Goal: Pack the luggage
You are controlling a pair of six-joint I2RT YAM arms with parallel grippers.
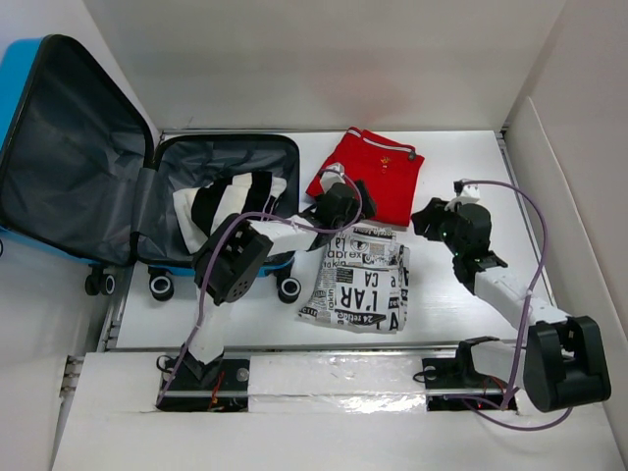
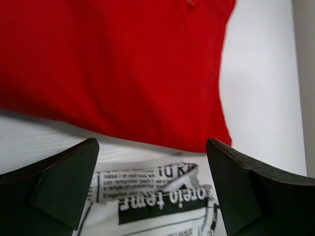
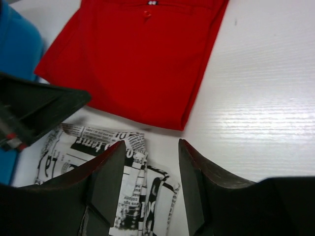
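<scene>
The suitcase (image 1: pixel 118 167) lies open at the far left of the table (image 1: pixel 245 314), its lid leaning on the left wall and its grey-lined base flat, wheels toward the near side. A black-and-white garment (image 1: pixel 196 208) sits in the base. To the right, at the far middle, lies a folded red garment (image 1: pixel 378 182), and just near of it a newsprint cloth (image 1: pixel 358 285). The left gripper (image 2: pixel 152 191) hangs over the strip where these two meet, its jaws spread wide with nothing between them. The right gripper (image 3: pixel 150 182) hovers to the right of the red garment's near right corner, jaws parted and empty, with bare table below its fingers (image 3: pixel 106 182).
</scene>
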